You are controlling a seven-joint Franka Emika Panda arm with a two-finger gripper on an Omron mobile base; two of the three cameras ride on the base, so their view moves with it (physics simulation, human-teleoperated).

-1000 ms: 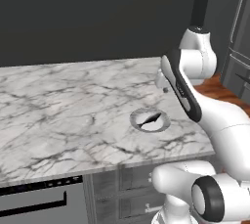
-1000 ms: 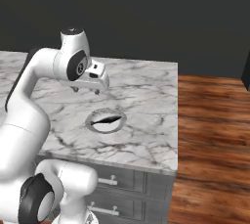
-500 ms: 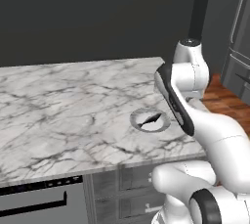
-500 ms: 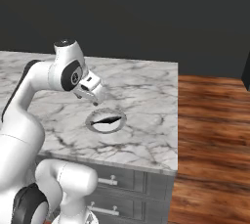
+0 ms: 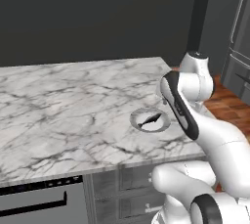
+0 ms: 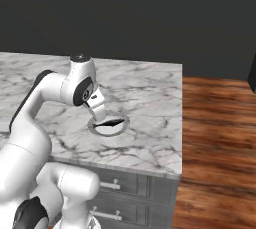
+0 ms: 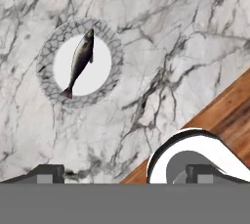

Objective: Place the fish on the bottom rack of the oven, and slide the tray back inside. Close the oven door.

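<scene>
- From the left base view my own forearm passes just right of the plate (image 5: 146, 125), and the jaws are hidden behind the wrist.
- The oven (image 5: 41, 203) is cut off by the bottom and left edges; I get just its control strip and handle.
- In the hand view, the fingertips (image 7: 46, 174) barely poke up at the bottom.

One fish (image 7: 80, 60); one plate (image 7: 113, 57); one marble counter (image 5: 68, 105).
</scene>
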